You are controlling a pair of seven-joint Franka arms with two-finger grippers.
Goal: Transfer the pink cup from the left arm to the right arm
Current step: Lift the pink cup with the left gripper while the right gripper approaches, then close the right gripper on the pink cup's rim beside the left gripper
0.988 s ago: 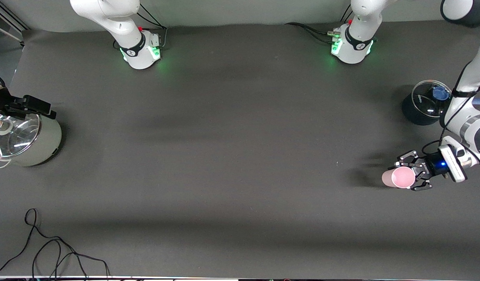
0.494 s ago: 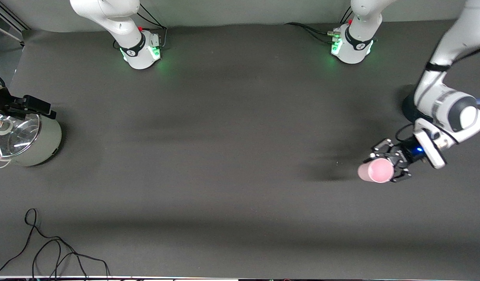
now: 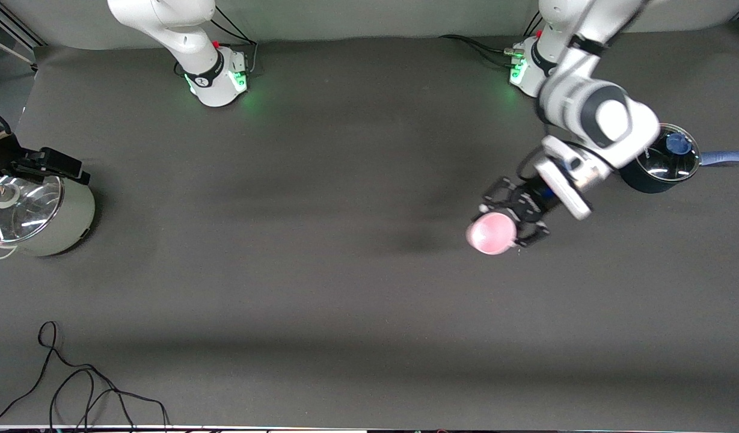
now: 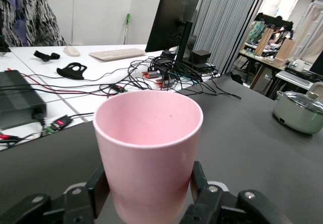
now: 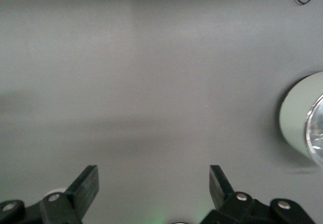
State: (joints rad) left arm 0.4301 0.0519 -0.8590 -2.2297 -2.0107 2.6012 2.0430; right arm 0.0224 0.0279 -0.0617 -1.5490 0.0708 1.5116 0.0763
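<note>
Pink cup (image 3: 491, 233) clamped upright in left gripper (image 3: 513, 218), near black pot (image 3: 661, 161); keep level. Right gripper (image 5: 154, 186) wide, empty, waiting over mat beside white pot (image 3: 41, 211).

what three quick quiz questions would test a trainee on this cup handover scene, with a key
1. True or false: the pink cup stands on the table.
2. Which gripper has the cup? A) left gripper B) right gripper C) neither
3. Fill in: the pale green pot sits toward the ____ arm's end of the table.

Key
1. False. The cup is held in the air, upright, over the bare dark mat.
2. A. The left gripper is shut on the cup's sides; the right gripper is open over the mat near the green pot, holding nothing.
3. Right. The dark pot with a glass lid sits toward the left arm's end.
</note>
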